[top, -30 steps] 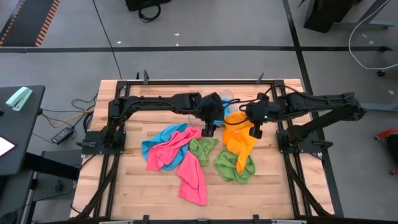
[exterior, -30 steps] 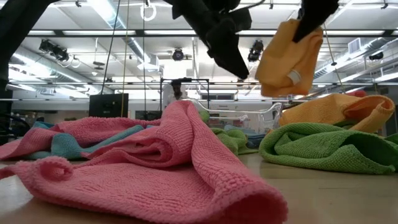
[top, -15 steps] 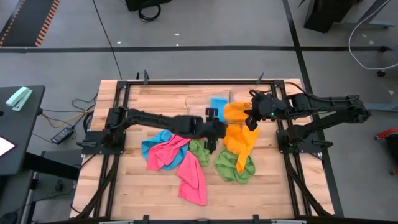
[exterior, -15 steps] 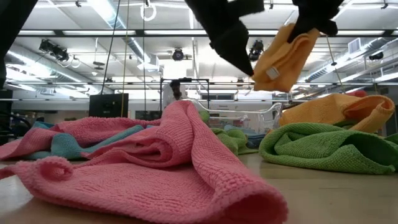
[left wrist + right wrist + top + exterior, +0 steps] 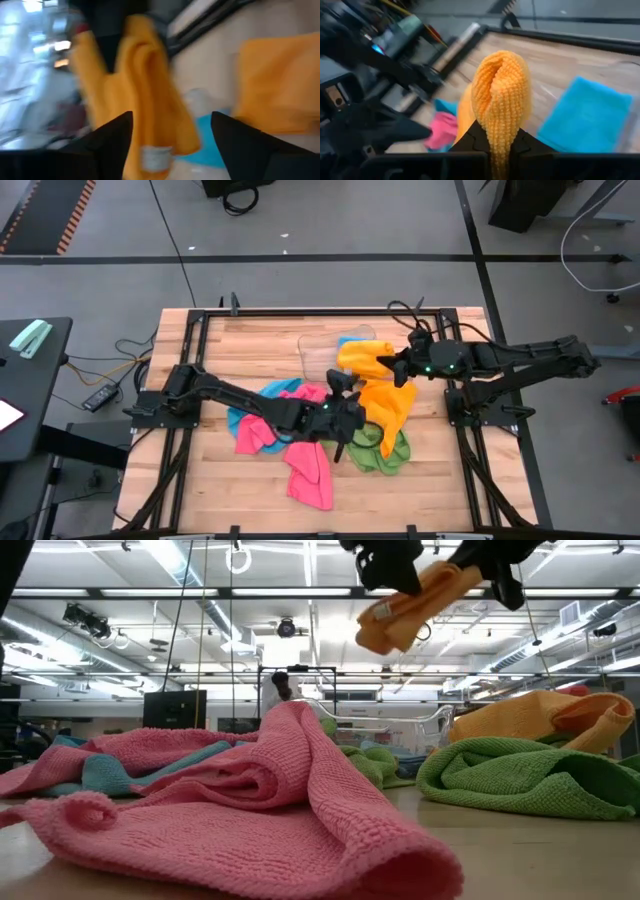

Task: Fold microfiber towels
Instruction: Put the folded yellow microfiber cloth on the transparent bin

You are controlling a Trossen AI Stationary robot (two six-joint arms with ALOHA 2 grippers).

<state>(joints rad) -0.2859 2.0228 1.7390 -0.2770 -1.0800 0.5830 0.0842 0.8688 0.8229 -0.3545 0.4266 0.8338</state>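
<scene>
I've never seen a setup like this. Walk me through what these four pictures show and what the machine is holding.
Two dark robot arms work at a wooden table. One picture looks straight down, one looks level across the tabletop, and two come from cameras on the arms' wrists. Pink, blue and green microfiber towels lie in a heap, beside a second orange towel. The right gripper is shut on a folded orange towel, lifted above a clear tray. The left gripper is open and empty over the heap.
</scene>
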